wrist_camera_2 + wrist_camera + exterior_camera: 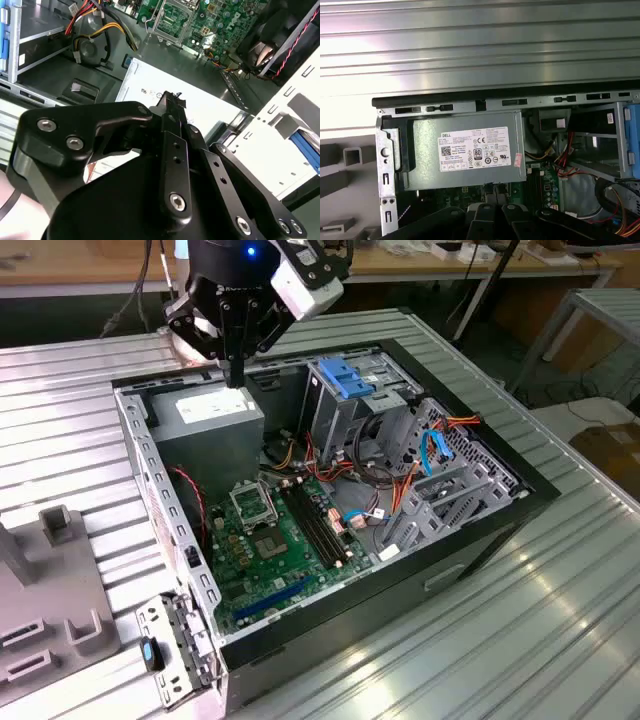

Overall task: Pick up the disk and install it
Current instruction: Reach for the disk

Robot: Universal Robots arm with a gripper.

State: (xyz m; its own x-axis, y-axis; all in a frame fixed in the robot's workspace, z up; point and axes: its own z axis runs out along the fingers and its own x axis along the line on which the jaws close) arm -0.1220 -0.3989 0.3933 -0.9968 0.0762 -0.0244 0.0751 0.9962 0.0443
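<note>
The hand (pixel 236 378) hangs over the power supply (pixel 208 418), in the corner of the open computer case (pixel 330 615) nearest the bench's (pixel 520 640) far edge. Its fingers (pixel 171 125) are drawn narrow together and hold nothing. The disk (pixel 432 448) seems to stand on edge in the drive cage (pixel 455 490), along the case's side toward the exterior view's right, well apart from the hand.

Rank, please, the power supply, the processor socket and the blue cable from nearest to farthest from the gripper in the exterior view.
1. Power supply, just below the gripper.
2. Processor socket, on the motherboard mid-case.
3. Blue cable, among the drive bays toward the exterior view's right.
</note>
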